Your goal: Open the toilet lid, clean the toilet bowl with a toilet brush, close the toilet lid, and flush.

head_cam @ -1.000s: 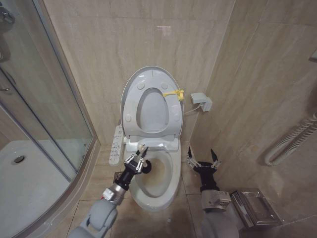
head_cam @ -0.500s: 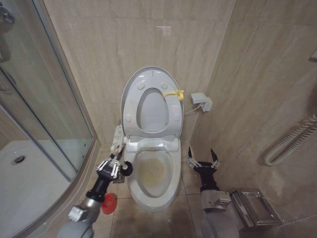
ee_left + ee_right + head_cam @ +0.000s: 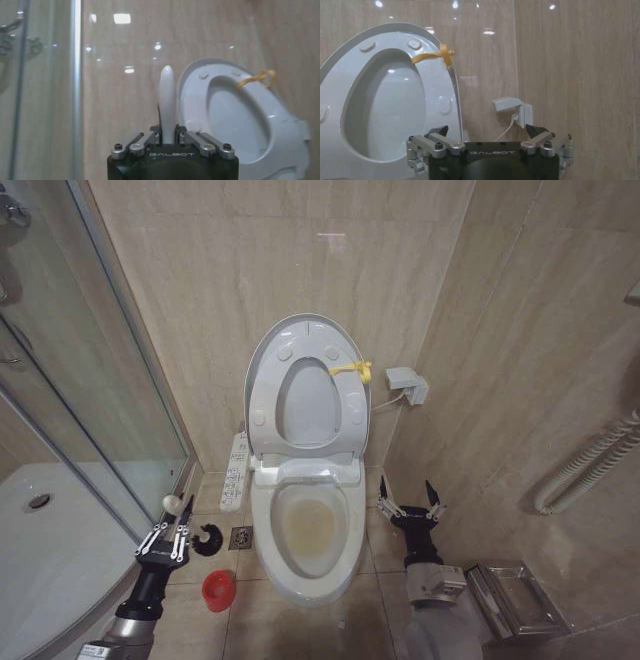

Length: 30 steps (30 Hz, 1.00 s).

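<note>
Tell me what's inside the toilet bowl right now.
The toilet bowl holds a yellowish-brown stain across its inside and nothing else; whether water stands in it cannot be told. The toilet brush is out, shut in the left gripper over the floor beside the toilet.

Floor (image 3: 300, 620): beige tile. Standing on it: white toilet bowl (image 3: 305, 575), stained yellowish-brown inside; round red holder base (image 3: 218, 590) just beside the bowl; square metal drain (image 3: 241, 538) between them; shower tray (image 3: 50, 550) at the far side.
</note>
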Available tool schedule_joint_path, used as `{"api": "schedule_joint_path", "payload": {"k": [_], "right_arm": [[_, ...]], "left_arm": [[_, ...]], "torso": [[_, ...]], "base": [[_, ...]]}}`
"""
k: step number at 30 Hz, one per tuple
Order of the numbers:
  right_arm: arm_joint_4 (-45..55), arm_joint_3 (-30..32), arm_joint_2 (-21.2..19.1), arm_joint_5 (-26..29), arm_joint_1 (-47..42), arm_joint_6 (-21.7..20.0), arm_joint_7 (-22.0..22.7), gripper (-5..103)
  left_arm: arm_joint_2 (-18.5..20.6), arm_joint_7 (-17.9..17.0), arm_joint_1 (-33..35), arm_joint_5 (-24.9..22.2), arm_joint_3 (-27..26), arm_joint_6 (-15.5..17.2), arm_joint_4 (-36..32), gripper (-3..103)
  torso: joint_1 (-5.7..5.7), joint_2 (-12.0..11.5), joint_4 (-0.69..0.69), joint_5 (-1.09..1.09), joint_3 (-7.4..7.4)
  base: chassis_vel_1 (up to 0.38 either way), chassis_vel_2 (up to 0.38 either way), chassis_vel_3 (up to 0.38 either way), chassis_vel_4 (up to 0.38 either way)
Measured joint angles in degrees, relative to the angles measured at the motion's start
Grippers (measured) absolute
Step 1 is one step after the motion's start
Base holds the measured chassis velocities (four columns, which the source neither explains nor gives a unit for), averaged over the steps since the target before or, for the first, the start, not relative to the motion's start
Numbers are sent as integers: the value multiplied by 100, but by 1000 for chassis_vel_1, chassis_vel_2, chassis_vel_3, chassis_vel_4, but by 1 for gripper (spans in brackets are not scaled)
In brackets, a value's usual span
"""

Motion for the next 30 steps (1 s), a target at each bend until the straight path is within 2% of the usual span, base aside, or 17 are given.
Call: {"api": "schedule_joint_path", "payload": {"k": [12,15,19,27,30], "right_arm": [[0,0,0,0,0,0,0,100],[0,0,0,0,0,0,0,100],[0,0,0,0,0,0,0,100],[0,0,0,0,0,0,0,100],[0,0,0,0,0,0,0,100]], "left_arm": [[-77,-226,-762,48,452,-415,1573,17],[-101,-231,-1190,23,689,-536,2306,17],[-119,-236,-1495,-125,906,-543,2749,17],[-193,-213,-1848,-119,1208,-608,3452,17],[-207,-193,-2064,-70,1329,-694,3941,17]], "torso": [[1,0,0,0,0],[1,-1,0,-1,0],[1,-1,0,0,1],[1,-1,1,0,1],[1,-1,1,0,0]], "base": [[0,0,0,0],[0,0,0,0],[0,0,0,0],[0,0,0,0],[0,0,0,0]]}}
